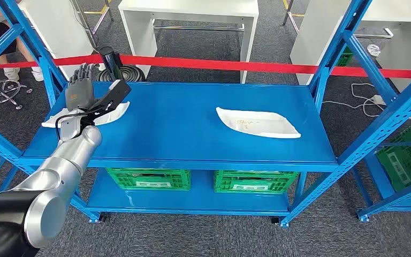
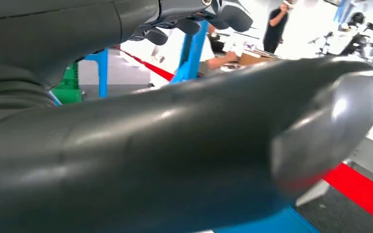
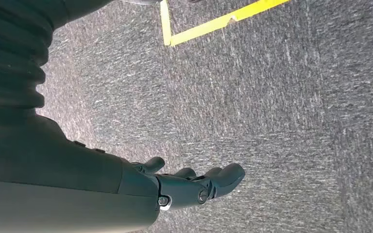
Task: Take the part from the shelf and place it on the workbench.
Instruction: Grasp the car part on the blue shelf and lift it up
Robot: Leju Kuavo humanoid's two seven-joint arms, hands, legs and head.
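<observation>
From up at the robot's head, the blue shelf [image 1: 182, 128] stands square in front, and the left hand [image 1: 80, 85] reaches out over its left end with dark fingers stretched forward and apart, hovering above a white part [image 1: 109, 113] that lies on the top deck there; whether the fingers touch the part I cannot tell, but they grip nothing. A second white part [image 1: 258, 123] rests well apart on the right half of the same deck. Two green crates [image 1: 149, 179] sit side by side on the lower deck. Behind the shelf a red barrier tape [image 1: 235, 65] runs across, with a white bench [image 1: 190, 16] beyond it on grey carpet. At the left wrist, the thick grey thumb [image 2: 199, 145] looms blurred across most of the frame, darker fingers [image 2: 189, 22] spread above it, and a person in dark clothes [image 2: 277, 22] stands far off in a bright area. At the right wrist, the right hand [image 3: 189, 182] hangs over grey carpet [image 3: 272, 97], its fingers loosely extended and holding nothing, with a yellow floor line [image 3: 213, 22] further out
</observation>
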